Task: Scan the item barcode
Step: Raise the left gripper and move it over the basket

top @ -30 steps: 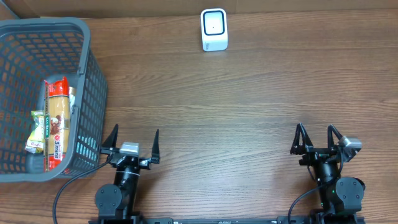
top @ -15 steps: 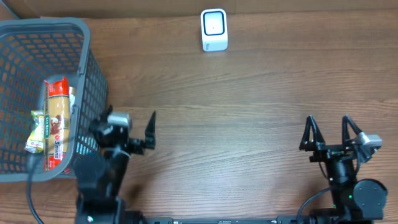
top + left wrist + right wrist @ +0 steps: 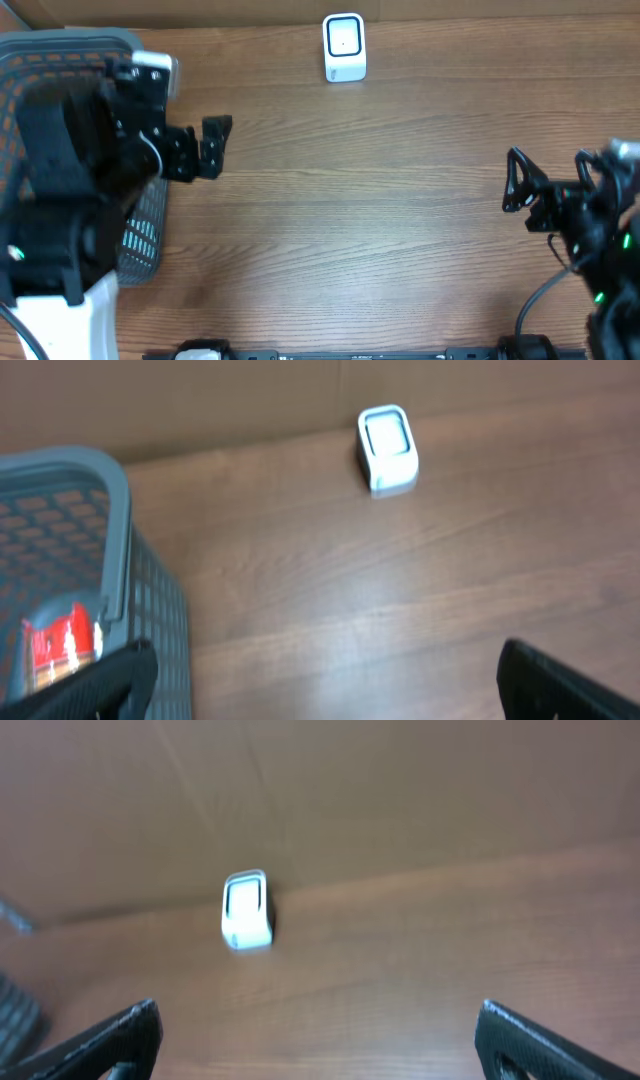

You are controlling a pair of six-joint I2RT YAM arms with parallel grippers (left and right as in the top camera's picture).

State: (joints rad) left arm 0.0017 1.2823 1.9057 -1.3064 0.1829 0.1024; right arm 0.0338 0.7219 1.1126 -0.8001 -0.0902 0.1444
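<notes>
A white scanner (image 3: 344, 47) stands upright at the far middle of the table, also in the left wrist view (image 3: 388, 450) and the right wrist view (image 3: 246, 910). The item shows only as a red packet (image 3: 60, 645) inside the grey basket (image 3: 112, 510); from overhead my raised left arm hides it. My left gripper (image 3: 325, 665) is open and holds nothing, with one finger (image 3: 215, 140) out over the wood beside the basket. My right gripper (image 3: 552, 178) hangs open and holds nothing at the right, facing the scanner from a distance (image 3: 318, 1018).
The basket's rim (image 3: 60, 42) sits at the far left edge of the table, mostly under my left arm. A brown cardboard wall (image 3: 400, 790) closes off the back. Bare wood lies between the arms and the scanner.
My left arm has risen and swung left and forward over the basket. My right arm has lifted and shifted right. Both grippers stayed open.
</notes>
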